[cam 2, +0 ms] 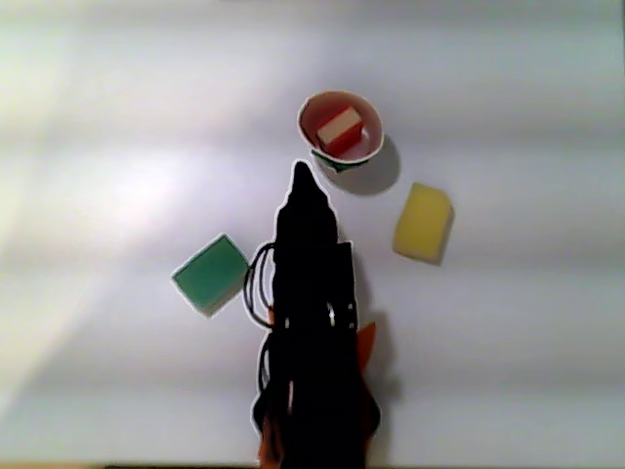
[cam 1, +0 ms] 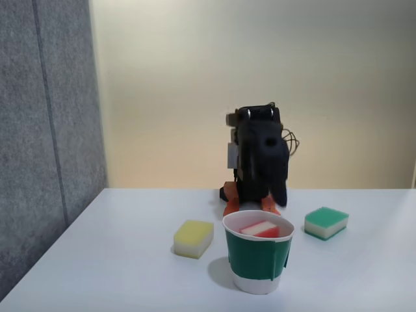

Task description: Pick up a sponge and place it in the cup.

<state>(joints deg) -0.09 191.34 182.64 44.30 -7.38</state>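
The sponge point(cam 1: 260, 229) point(cam 2: 339, 129), red with a white layer, lies tilted inside the cup, wholly below the rim. The cup point(cam 1: 257, 257) point(cam 2: 335, 160) is white paper with a wide green band and stands upright near the table's front in the fixed view. My black gripper point(cam 1: 279, 195) point(cam 2: 301, 176) hangs just behind the cup, clear of its rim. Its jaws look closed to a single point and hold nothing.
A yellow sponge point(cam 1: 194, 238) point(cam 2: 423, 223) lies left of the cup in the fixed view. A green-topped white sponge point(cam 1: 326, 222) point(cam 2: 210, 275) lies to its right. The arm's orange base point(cam 1: 229, 194) stands behind, and a grey panel point(cam 1: 45, 130) borders the table's left.
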